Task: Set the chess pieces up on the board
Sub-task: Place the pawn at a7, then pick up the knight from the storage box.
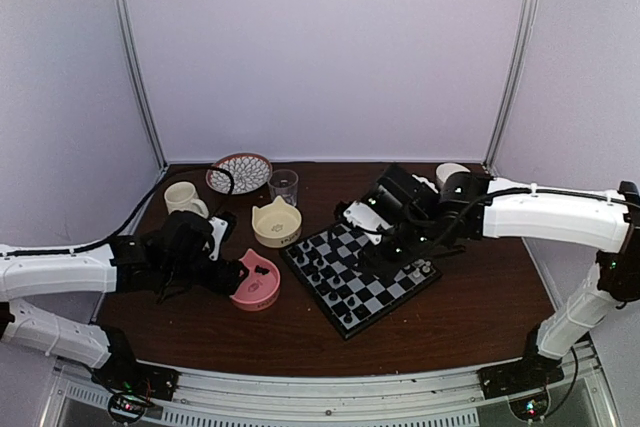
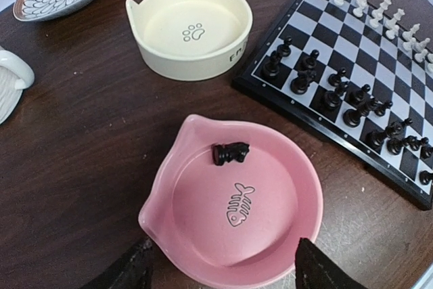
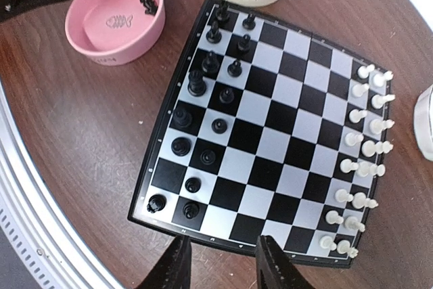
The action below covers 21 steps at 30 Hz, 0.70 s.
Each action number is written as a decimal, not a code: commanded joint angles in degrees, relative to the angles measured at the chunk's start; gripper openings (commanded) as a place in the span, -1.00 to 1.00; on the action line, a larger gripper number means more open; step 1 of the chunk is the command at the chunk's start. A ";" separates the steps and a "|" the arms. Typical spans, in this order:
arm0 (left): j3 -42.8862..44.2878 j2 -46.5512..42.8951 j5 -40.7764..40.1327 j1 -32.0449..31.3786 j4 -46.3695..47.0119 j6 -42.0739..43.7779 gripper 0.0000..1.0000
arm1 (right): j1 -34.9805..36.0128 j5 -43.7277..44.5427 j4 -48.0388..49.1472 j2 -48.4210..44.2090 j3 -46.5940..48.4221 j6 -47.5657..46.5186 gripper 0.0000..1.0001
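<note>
One tiny black plastic chessman (image 2: 231, 153) lies toppled in the pink cat-eared bowl (image 2: 183, 167) mid-frame, so the wide-open, empty left pincer (image 2: 226, 267) probably must drop and pinch it for the black-and-grey checked board (image 2: 338, 38) upper right; right pincer (image 3: 226, 262) part-open, empty.

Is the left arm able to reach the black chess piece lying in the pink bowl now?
Probably yes: the left hand hangs open right over the pink bowl, and the black chess piece lies alone inside, uncovered.

The dark wood-grain table (image 2: 81, 167) has a soft sheen, the pink bowl (image 2: 196, 228) looks like glossy glazed ceramic, and the board (image 3: 270, 140) and black chess pieces (image 3: 197, 84) like smooth, shiny plastic.
</note>
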 commanded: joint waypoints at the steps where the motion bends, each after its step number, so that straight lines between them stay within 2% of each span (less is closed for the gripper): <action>1: 3.37 4.82 1.19 1.04 1.90 2.07 0.43 | -0.20 6.02 9.50 -4.90 -3.45 -2.12 -0.26; 5: 6.56 9.59 -0.08 1.20 1.77 6.63 0.34 | -0.23 8.07 17.22 -9.74 -7.84 -2.10 -0.25; 10: 10.53 14.76 3.99 1.12 0.31 20.18 0.23 | -0.29 8.80 35.10 -16.30 -21.72 -2.02 -0.23; 15: 8.26 13.58 4.84 1.12 4.23 31.79 0.20 | -0.25 13.43 42.47 -21.91 -30.31 -1.19 -0.19; 18: 5.88 12.15 9.84 1.12 6.04 42.02 0.25 | -0.29 15.32 47.92 -24.64 -34.82 -1.44 -0.19; 21: 7.85 10.58 11.10 1.11 3.81 43.17 0.24 | -0.28 16.45 51.50 -26.46 -38.10 -0.59 -0.16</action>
